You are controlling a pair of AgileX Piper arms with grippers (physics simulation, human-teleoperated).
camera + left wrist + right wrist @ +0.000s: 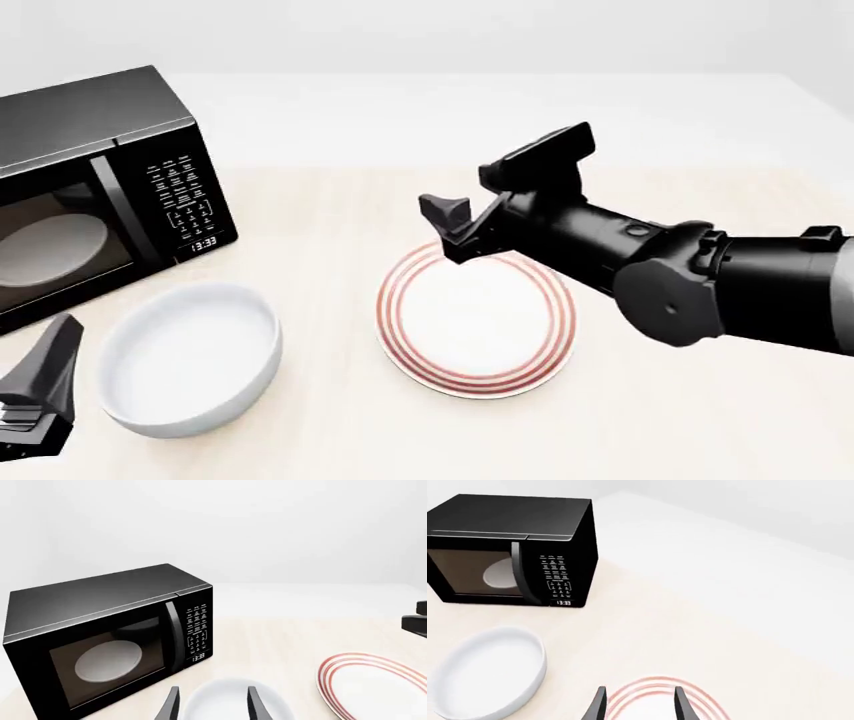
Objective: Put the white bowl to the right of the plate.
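Observation:
The white bowl (187, 362) stands on the table at the front left, to the left of the plate (478, 322), a flat white plate with red rings at the table's middle. My left gripper (56, 345) is open, just left of the bowl. In the left wrist view the left gripper (212, 705) has its fingers apart with the bowl (230, 700) showing between them and the plate (377, 685) beside it. My right gripper (454, 235) is open and empty, hovering over the plate's far left rim. In the right wrist view the right gripper (639, 705) is above the plate (650, 702), with the bowl (487, 672) off to one side.
A black microwave (94, 190) with its door shut stands at the far left of the table, behind the bowl. It also shows in the left wrist view (107, 640) and the right wrist view (507, 550). The right arm (721, 285) stretches over the table's right half.

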